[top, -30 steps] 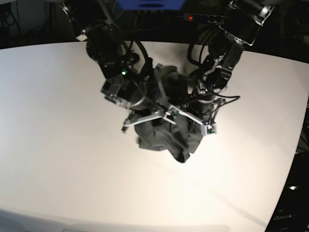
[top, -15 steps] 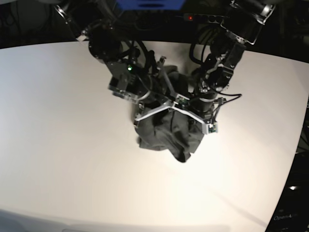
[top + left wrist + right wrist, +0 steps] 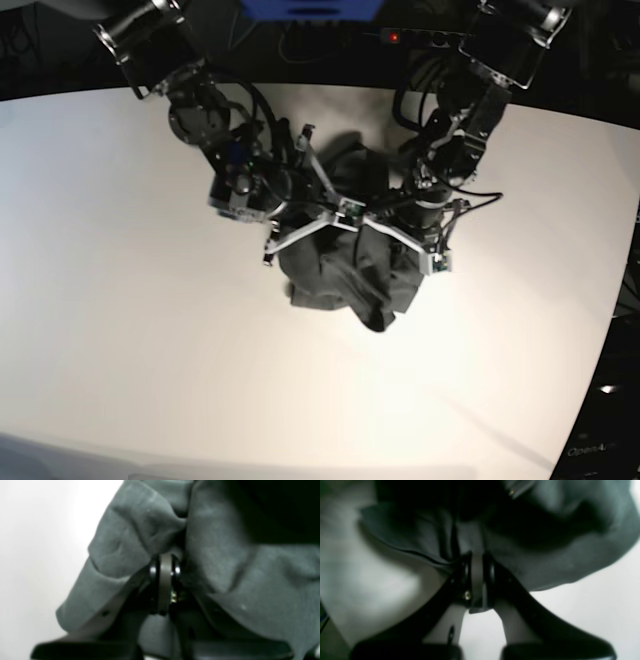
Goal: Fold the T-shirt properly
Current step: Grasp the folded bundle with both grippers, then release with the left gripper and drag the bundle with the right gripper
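Base view: the T-shirt (image 3: 350, 275) is shown bunched in a crumpled heap near the middle of the white table (image 3: 120, 330), slightly toward the far edge, where the two arms meet above it. Wide bare tabletop is seen to the left, right and front of the heap; the far side is crowded by both arms and their cables. The near edge of the cloth is irregular, with one lobe drooping toward the front. The table's rounded far edge is bordered by dark surroundings, and its right edge curves away at the frame's side.

Left wrist view: the left gripper (image 3: 163, 555) is shown pressed together, a fold of grey fabric (image 3: 140, 535) being pinched at its tips. Open table lies to the cloth's left.

Right wrist view: the right gripper (image 3: 476, 555) is likewise closed tight on a gathered fold beside a seamed hem (image 3: 415, 552). Bare table is visible below and to either side.

Faint pale lettering at the lower right corner of the base view (image 3: 596, 450) is too small to be read. No label or print can be made out on the cloth.
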Controlling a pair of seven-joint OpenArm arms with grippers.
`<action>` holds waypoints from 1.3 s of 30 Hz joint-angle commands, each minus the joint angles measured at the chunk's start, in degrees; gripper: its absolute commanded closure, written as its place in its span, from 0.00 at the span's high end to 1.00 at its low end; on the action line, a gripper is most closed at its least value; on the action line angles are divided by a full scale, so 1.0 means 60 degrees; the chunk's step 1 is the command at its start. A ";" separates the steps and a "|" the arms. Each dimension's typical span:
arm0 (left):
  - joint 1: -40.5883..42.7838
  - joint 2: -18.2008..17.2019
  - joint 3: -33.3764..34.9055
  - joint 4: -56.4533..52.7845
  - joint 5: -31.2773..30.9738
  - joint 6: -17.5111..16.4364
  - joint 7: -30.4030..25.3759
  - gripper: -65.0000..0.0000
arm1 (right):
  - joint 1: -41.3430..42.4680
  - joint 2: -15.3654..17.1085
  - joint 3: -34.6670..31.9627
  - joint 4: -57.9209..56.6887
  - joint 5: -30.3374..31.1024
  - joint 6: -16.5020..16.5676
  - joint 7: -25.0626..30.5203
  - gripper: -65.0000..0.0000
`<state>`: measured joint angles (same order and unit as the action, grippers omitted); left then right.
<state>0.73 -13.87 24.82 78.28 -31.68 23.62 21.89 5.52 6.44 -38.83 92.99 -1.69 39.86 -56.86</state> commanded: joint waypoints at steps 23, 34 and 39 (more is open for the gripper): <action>0.0633 -0.0861 -0.1038 0.2902 -0.0632 0.0174 0.2542 0.04 | 0.0816 -0.0040 0.0091 -0.2509 0.0026 -0.0013 0.1601 0.01; 0.0647 -0.1051 -0.1404 0.3459 -0.1218 0.0174 0.2542 0.04 | 0.1066 0.0326 0.1263 -0.2583 0.0026 -0.0013 0.1792 0.01; 0.1072 -0.1359 -0.1990 0.4235 -0.1584 0.0174 0.2542 0.04 | 0.1256 0.0400 0.1732 -0.3198 -0.0018 -0.0013 0.1836 0.01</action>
<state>7.92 -21.82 13.17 102.65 -41.15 25.17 38.11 12.95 7.90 -28.62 74.30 2.31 40.64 -41.19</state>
